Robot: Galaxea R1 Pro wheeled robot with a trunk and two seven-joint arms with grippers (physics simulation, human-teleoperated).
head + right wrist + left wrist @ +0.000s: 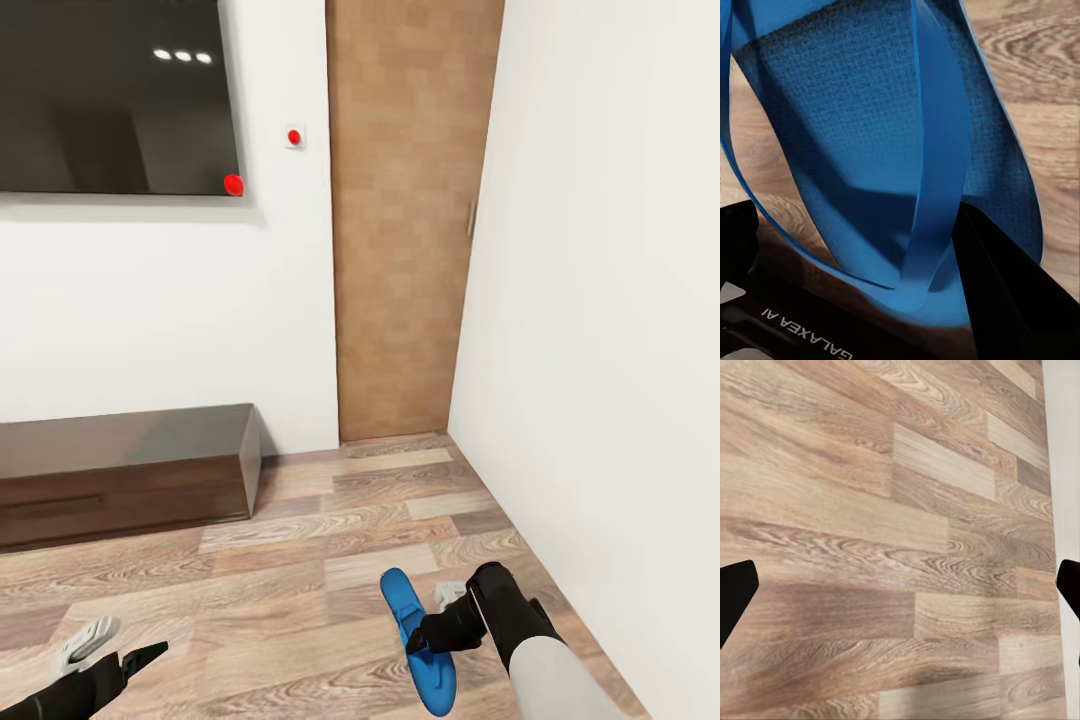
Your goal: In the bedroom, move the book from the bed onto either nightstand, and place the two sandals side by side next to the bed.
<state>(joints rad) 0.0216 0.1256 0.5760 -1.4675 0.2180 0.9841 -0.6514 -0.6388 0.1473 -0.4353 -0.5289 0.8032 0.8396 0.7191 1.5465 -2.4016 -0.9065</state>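
One bright blue sandal (410, 625) hangs above the wood-plank floor (300, 560) at the lower right of the head view, with my right gripper (428, 636) shut on it. In the right wrist view the sandal's textured sole (847, 127) is very close, and its blue strap (937, 172) runs down between the black fingers (1009, 285). My left gripper (115, 645) hovers low at the left, open, its dark fingertips (735, 592) far apart over bare floor. The book, bed, nightstand and second sandal are out of view.
A long low dark-brown sideboard (120, 470) stands against the left wall under a black wall screen (110, 95). A closed wooden door (410, 220) fills the corner ahead. A white wall (600, 350) runs close along my right.
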